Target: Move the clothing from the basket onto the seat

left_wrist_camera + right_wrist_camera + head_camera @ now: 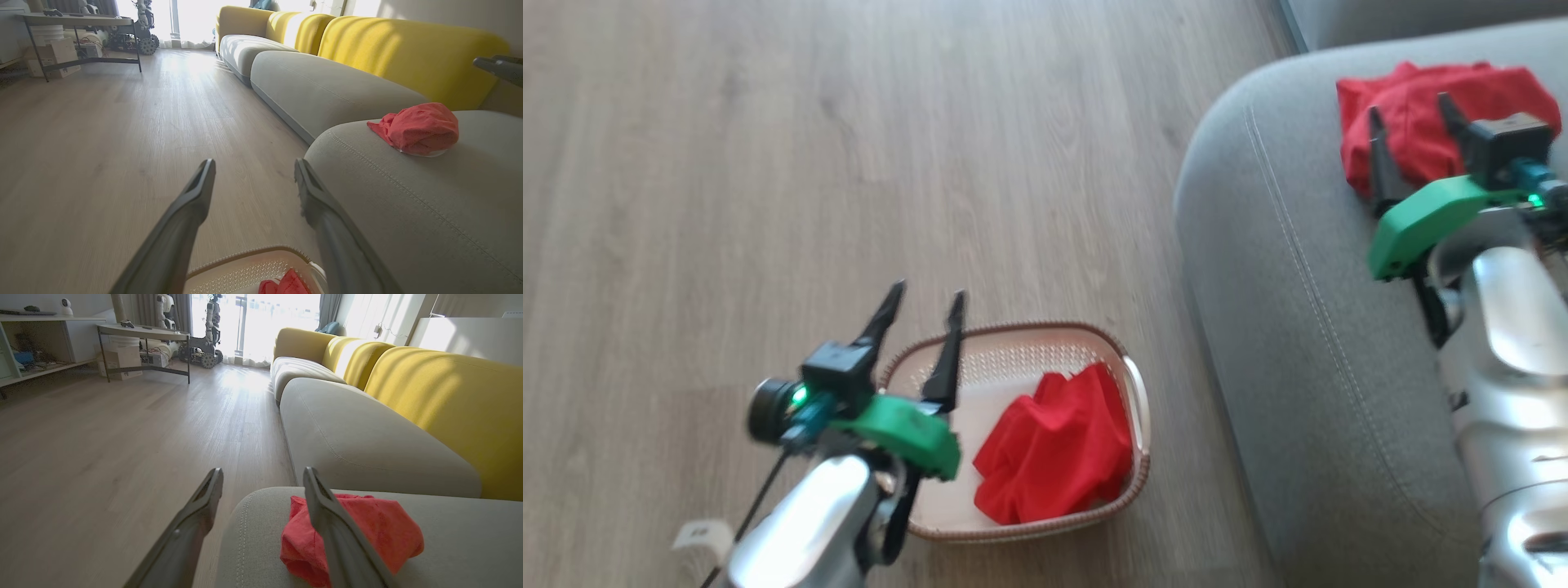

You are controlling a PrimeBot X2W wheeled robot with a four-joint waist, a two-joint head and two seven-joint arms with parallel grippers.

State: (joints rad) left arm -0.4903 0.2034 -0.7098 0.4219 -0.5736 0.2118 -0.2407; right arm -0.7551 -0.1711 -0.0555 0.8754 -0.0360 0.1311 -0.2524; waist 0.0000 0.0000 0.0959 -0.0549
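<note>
Home living room: yellow-backed sofa [429, 388], wood floor [122, 437], sunlit curtained window [261, 322].

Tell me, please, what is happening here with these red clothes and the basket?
The job is half done. One bright red fabric garment lies on the large grey upholstered seat cushion, with the right gripper open over it. A second red fabric garment lies in the small cream perforated plastic basket on the wooden floor. The left gripper hangs open above that basket, holding nothing.
</note>
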